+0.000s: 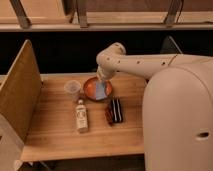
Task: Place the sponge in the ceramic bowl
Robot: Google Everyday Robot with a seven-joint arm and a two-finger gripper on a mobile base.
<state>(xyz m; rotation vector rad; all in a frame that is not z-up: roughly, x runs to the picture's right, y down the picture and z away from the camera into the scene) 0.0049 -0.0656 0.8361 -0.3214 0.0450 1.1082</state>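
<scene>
The ceramic bowl, orange-red and shallow, sits at the middle back of the wooden table. My gripper hangs at the end of the cream arm directly over the bowl's right half. The blue-grey sponge hangs from the gripper, its lower end above the bowl. The gripper is shut on the sponge's upper end. I cannot tell whether the sponge touches the bowl's floor.
A clear plastic cup stands just left of the bowl. A white bottle lies in front of it. A dark striped oblong object lies right of the bottle. A tall panel walls the table's left side.
</scene>
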